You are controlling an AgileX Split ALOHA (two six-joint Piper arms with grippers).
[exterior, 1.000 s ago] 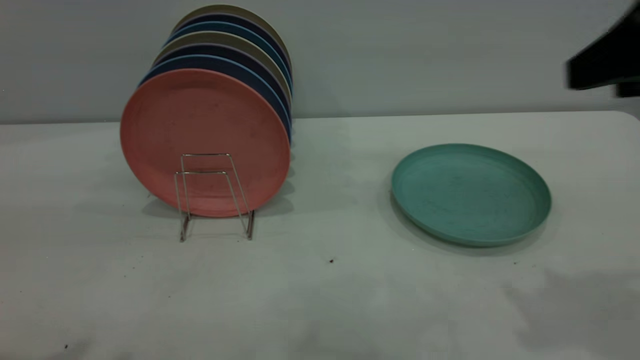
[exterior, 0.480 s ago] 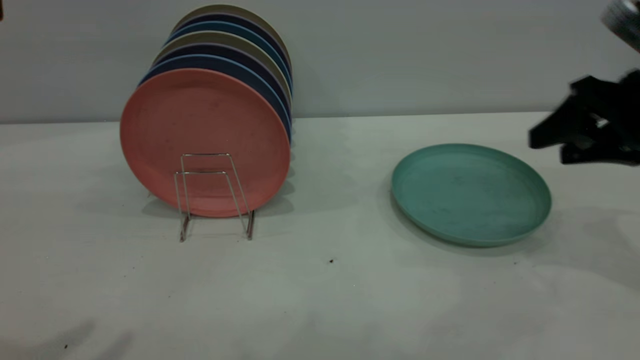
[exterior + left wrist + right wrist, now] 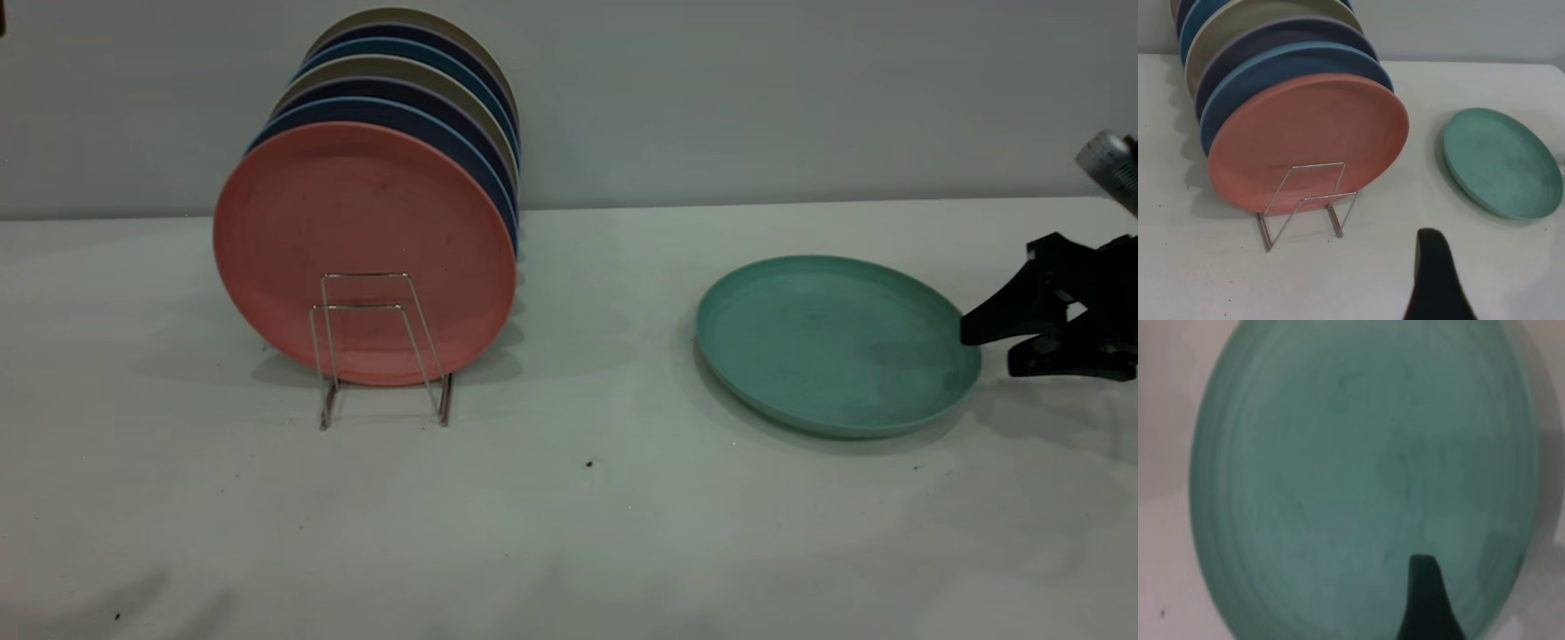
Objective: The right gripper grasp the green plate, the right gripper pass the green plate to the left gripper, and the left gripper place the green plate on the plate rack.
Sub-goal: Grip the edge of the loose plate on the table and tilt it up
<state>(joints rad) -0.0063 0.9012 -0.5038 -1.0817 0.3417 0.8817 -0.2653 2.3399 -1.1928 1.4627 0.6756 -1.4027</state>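
Note:
The green plate (image 3: 836,342) lies flat on the table at the right; it also shows in the left wrist view (image 3: 1501,162) and fills the right wrist view (image 3: 1351,467). My right gripper (image 3: 989,353) is open at the plate's right rim, upper jaw over the rim, lower jaw low beside it, not closed on it. One of its fingers (image 3: 1425,600) shows over the plate. The wire plate rack (image 3: 382,347) stands at the left with two free front loops. My left gripper shows only one finger (image 3: 1435,273), above the table in front of the rack, holding nothing.
The rack holds a salmon-pink plate (image 3: 364,253) in front, with several dark blue and beige plates (image 3: 400,98) upright behind it. Bare table lies between the rack and the green plate. The table's back edge meets a grey wall.
My right gripper has come down from the upper right and moved left, and now reaches the green plate's right rim. The plate and rack have not moved.

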